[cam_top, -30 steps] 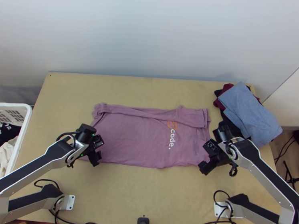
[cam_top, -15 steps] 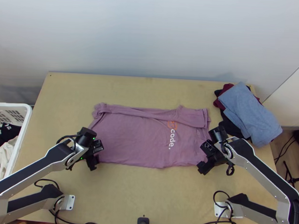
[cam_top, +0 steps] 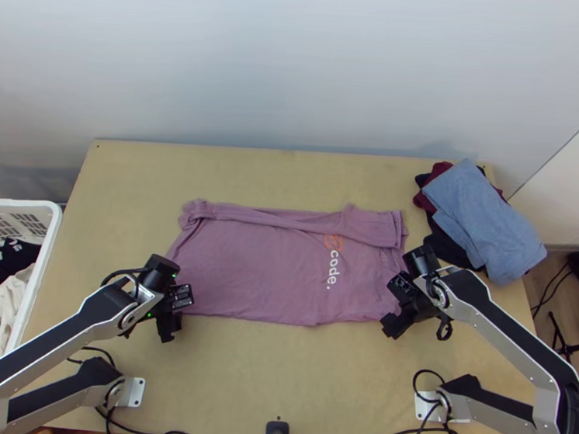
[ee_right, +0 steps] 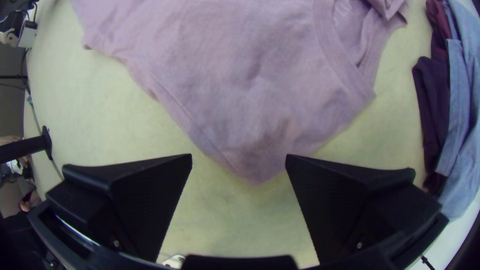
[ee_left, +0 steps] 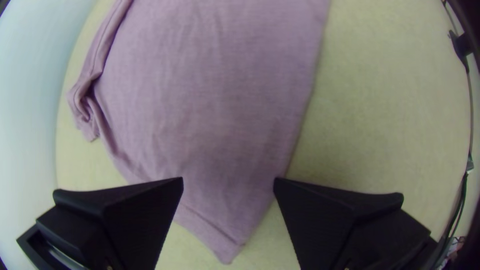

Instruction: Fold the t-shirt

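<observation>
Fingers on the left gripper (cam_top: 173, 315) stand wide apart, and one corner of the t-shirt (cam_top: 259, 270) lies in the gap between them. Those of the right gripper (cam_top: 397, 307) are also spread wide, with another corner of it in their gap. The mauve shirt lies across the middle of the counter (cam_top: 281, 380), mostly flat, its far side folded into a strip. White lettering (cam_top: 332, 270) and an orange mark (cam_top: 333, 243) show towards its right end. Other garments (cam_top: 483, 223) lie piled at the counter's far right corner.
</observation>
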You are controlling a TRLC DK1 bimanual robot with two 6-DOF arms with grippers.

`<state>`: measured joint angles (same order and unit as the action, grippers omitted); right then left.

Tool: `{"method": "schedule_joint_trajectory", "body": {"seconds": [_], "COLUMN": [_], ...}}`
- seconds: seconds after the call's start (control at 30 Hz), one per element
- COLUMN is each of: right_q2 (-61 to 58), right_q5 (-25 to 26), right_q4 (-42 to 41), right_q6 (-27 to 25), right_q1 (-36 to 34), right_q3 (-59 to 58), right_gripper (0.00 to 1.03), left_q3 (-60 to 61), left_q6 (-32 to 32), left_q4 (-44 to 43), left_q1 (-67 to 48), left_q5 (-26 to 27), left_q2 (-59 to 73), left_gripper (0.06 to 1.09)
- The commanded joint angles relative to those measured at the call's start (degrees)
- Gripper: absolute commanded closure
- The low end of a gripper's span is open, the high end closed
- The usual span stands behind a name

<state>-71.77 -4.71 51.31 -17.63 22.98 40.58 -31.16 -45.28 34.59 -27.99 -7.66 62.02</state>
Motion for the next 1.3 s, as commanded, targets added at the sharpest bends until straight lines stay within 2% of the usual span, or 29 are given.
{"method": "schedule_joint_trajectory", "body": {"seconds": [0.0, 0.07, 0.4, 0.93, 1.0, 1.27], "right_q2": [-0.4, -0.4, -0.7, -0.4, -0.5, -0.9], "right_q5": [0.1, 0.1, 0.1, 0.1, 0.1, 1.1], "right_q4": [-0.7, -0.8, -1.1, -1.6, -1.8, -4.0], "right_q6": [0.8, 0.9, 1.4, 2.2, 2.2, 2.4], "right_q1": [0.0, 0.0, -0.2, 0.0, 0.0, 0.2], "right_q3": [-0.3, -0.3, -0.4, -0.9, -0.9, -0.5], "right_gripper": [0.17, 0.20, 0.20, 0.21, 0.24, 0.25], "left_q3": [0.7, 0.5, -4.0, -1.5, -1.3, -1.2], "left_q6": [-1.7, -1.7, -2.4, -2.7, -2.7, -2.7], "left_q4": [-0.4, -0.3, 10.3, 7.2, 7.0, 5.6], "left_q1": [1.4, 1.4, 1.5, 3.0, 3.4, 4.3], "left_q5": [1.7, 1.7, 2.3, 3.4, 3.4, 4.3], "left_q2": [0.9, 0.9, -5.0, -2.5, -2.0, -1.3], "left_gripper": [0.20, 0.20, 0.19, 0.20, 0.20, 0.23]}}
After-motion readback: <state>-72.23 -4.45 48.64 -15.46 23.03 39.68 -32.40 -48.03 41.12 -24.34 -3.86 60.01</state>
